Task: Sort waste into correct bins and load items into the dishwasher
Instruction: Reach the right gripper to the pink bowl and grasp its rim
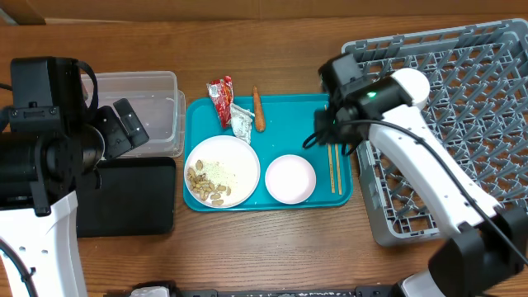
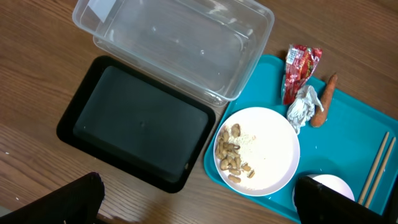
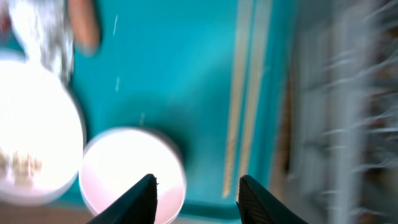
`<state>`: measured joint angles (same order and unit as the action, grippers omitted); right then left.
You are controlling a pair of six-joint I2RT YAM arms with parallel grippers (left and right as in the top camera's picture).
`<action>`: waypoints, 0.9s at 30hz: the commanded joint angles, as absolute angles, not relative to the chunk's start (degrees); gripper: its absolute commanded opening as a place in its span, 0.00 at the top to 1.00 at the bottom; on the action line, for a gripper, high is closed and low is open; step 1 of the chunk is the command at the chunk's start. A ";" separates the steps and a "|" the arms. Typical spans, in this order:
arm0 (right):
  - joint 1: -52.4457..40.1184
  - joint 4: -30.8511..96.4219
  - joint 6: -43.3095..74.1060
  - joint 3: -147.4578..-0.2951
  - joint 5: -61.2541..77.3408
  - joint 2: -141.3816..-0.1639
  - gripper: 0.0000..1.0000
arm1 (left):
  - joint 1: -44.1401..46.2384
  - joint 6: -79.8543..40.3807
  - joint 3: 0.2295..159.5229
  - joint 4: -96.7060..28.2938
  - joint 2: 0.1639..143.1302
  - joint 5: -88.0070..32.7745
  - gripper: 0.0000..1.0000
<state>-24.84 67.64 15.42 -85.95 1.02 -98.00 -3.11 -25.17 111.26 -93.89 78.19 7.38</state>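
Chopsticks (image 1: 335, 169) lie side by side on the right strip of the teal tray (image 1: 289, 124), long axis parallel to its right rim. In the wrist view they run straight ahead of the right gripper (image 3: 197, 182), whose fingers are partly open and hold nothing. This arm is clearly nearer: the left gripper (image 2: 198, 186), also apart and empty, hangs by the black tray (image 2: 134, 118). Sticks lie flush on a flat surface, with the small bowl (image 1: 289, 178) just left and the rack (image 1: 462, 74) just right. Room for the fingers looks tight.
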 commanded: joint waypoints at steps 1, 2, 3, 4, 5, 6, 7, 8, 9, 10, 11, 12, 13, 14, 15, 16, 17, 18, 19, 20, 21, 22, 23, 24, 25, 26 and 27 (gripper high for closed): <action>-25.96 67.42 7.55 -79.68 13.17 -100.82 0.60 | -3.36 -25.76 111.37 -93.89 78.63 8.08 0.00; -26.22 67.31 7.16 -78.63 13.10 -101.12 0.60 | -3.36 -25.76 111.37 -93.89 78.63 8.08 0.00; -26.46 66.87 7.05 -77.43 13.02 -101.62 0.60 | -3.36 -25.76 111.37 -93.86 78.63 8.08 0.00; -26.70 66.37 7.05 -76.49 13.19 -101.91 0.60 | -3.36 -25.76 111.37 -93.86 78.63 8.08 0.00; -27.00 65.69 7.05 -75.59 13.26 -102.32 0.60 | -3.36 -25.76 111.37 -93.89 78.63 8.08 0.00; -27.35 64.79 7.05 -74.74 13.21 -102.43 0.59 | -3.36 -25.76 111.37 -93.89 78.63 8.08 0.00; -27.64 63.83 7.07 -73.95 13.21 -102.56 0.59 | -3.36 -25.76 111.37 -93.89 78.63 8.08 0.00; -27.92 62.87 7.09 -73.21 13.23 -102.59 0.59 | -3.36 -25.76 111.37 -93.86 78.63 8.08 0.00; -28.23 61.84 7.27 -72.44 13.19 -102.59 0.59 | -3.36 -25.76 111.37 -93.86 78.63 8.08 0.00; -28.47 60.95 7.31 -71.81 13.19 -102.59 0.58 | -3.36 -25.76 111.37 -93.89 78.63 8.08 0.00; -28.60 60.18 7.49 -71.26 13.15 -102.59 0.58 | -3.36 -25.76 111.37 -93.86 78.63 8.08 0.00; -28.60 59.18 7.88 -70.63 13.06 -102.59 0.58 | -3.36 -25.76 111.37 -93.89 78.63 8.08 0.00; -28.60 58.00 9.50 -69.82 12.21 -102.59 0.58 | -3.36 -25.76 111.37 -93.86 78.63 8.08 0.00; -28.60 56.84 11.09 -68.97 10.98 -102.59 0.59 | -3.36 -25.76 111.37 -93.89 78.63 8.08 0.00; -28.60 55.90 12.27 -68.23 9.69 -102.59 0.60 | -3.36 -25.76 111.37 -93.86 78.63 8.08 0.00; -28.60 55.09 13.50 -67.46 7.88 -102.59 0.59 | -3.36 -25.76 111.37 -93.89 78.63 8.08 0.00; -28.58 54.52 15.18 -66.74 5.39 -102.59 0.59 | -3.36 -25.76 111.37 -93.86 78.63 8.08 0.00; -28.53 54.22 15.79 -66.28 3.95 -102.59 0.59 | -3.36 -25.76 111.37 -93.89 78.63 8.08 0.00; -28.53 54.13 15.88 -66.15 3.53 -102.59 0.60 | -3.36 -25.76 111.37 -93.86 78.63 8.08 0.00; -28.53 54.19 15.59 -66.26 4.03 -102.59 0.60 | -3.36 -25.76 111.37 -93.89 78.63 8.08 0.00; -28.53 54.37 14.44 -66.50 5.26 -102.50 0.60 | -3.36 -25.76 111.37 -93.89 78.63 8.08 0.00; -28.56 54.59 12.97 -66.83 6.79 -102.32 0.62 | -3.36 -25.76 111.37 -93.86 78.63 8.08 0.00; -28.56 54.72 11.97 -67.20 7.86 -102.21 0.64 | -3.36 -25.76 111.37 -93.89 78.63 8.08 0.00; -28.56 54.74 12.01 -67.51 8.01 -102.17 0.71 | -3.36 -25.76 111.37 -93.89 78.63 8.08 0.00; -28.56 54.85 12.01 -67.88 8.01 -102.13 0.78 | -3.36 -25.76 111.37 -93.89 78.63 8.08 0.00; -28.56 55.27 11.99 -68.49 7.99 -102.13 0.82 | -3.36 -25.76 111.37 -93.86 78.63 8.08 0.00; -28.56 55.86 12.01 -69.60 7.90 -102.13 0.90 | -3.36 -25.76 111.37 -93.89 78.63 8.08 0.00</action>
<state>-28.53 55.42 12.29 -66.61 7.40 -102.89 -3.11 -25.17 111.26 -93.86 78.19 7.38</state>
